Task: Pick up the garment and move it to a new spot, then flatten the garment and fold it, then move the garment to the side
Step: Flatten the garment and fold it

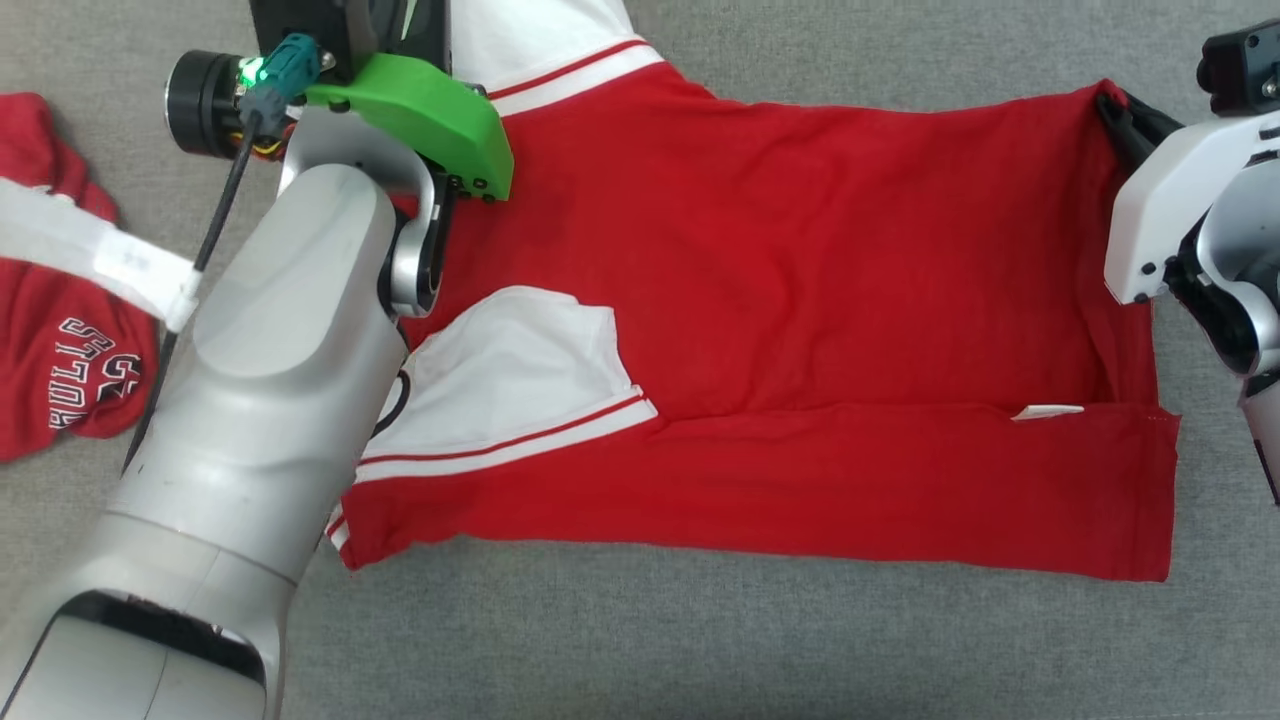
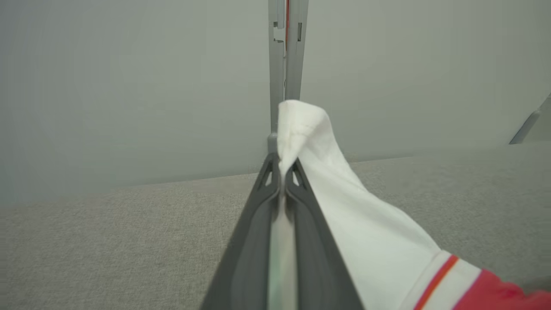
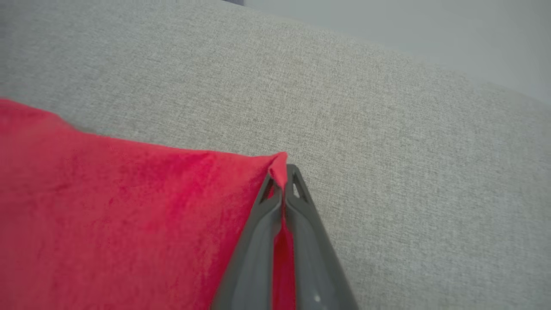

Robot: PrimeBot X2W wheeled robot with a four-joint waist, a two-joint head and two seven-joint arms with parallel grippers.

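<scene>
Left gripper (image 2: 282,170) on garment (image 1: 800,300), hem rightward

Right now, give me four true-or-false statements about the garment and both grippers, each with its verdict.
1. The left gripper is shut on the white sleeve of the garment. True.
2. The right gripper hangs open above the cloth. False: it is shut on a red corner of the garment.
3. A second red garment with white lettering lies at the head view's left. True.
4. The garment lies on bare wood. False: it lies on a grey fabric surface.

Closed tight: left pincer (image 2: 282,167), right pincer (image 3: 284,173).
</scene>
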